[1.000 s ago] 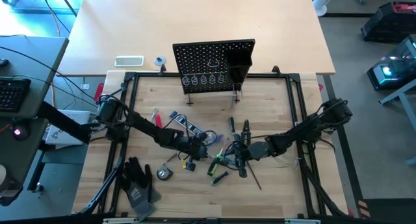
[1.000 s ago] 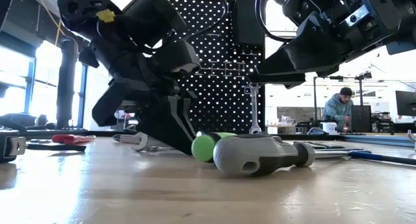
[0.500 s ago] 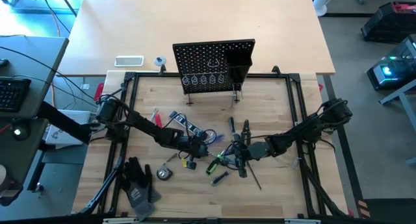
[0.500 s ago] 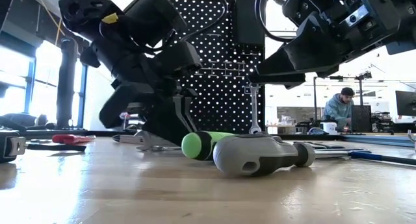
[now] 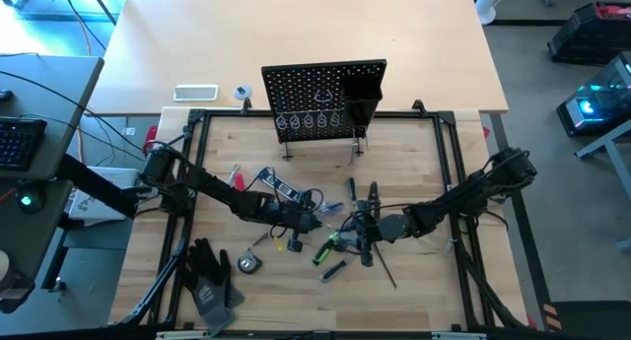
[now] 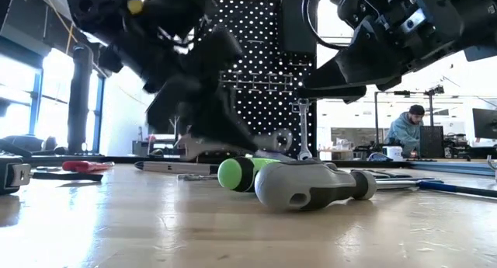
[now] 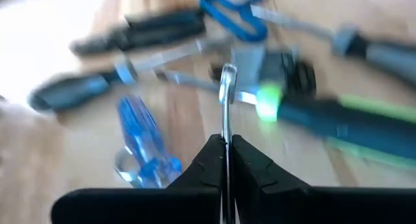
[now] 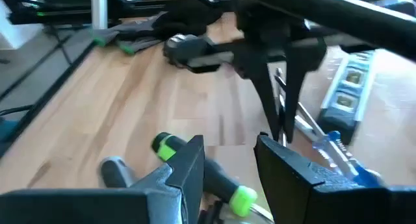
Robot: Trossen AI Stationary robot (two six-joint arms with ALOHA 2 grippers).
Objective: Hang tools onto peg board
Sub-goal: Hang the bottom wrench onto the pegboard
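Several tools lie in a loose heap at the table's middle [image 5: 340,237], among them a green-handled screwdriver [image 6: 241,173] and a grey-handled one [image 6: 311,184]. The black peg board [image 5: 325,99] stands upright at the far side. My left gripper [image 5: 314,222] is shut on a silver wrench [image 6: 233,145] just above the heap. My right gripper [image 5: 357,232] hovers open over the heap's right side, its fingers [image 8: 188,165] apart and holding nothing. My left gripper pinches the wrench's flat shank [image 7: 225,136] between its two fingers, the wrench edge-on to the wrist camera. The fingers slant down from the table's left and lie along the wrench. Its ring end [image 7: 228,76] sticks out ahead of the fingertips, clear of the table.
Black gloves [image 5: 209,279] and a tape measure [image 5: 248,264] lie near the front left. A blue screwdriver [image 7: 140,136] lies beside the heap. A white flat device [image 5: 195,93] sits behind the peg board's left. A person [image 6: 405,132] sits far back in the room.
My left gripper has risen from the table and tipped its fingers up toward level, bringing the silver wrench up clear of the table. The green screwdriver's handle has shifted a little toward the left arm.
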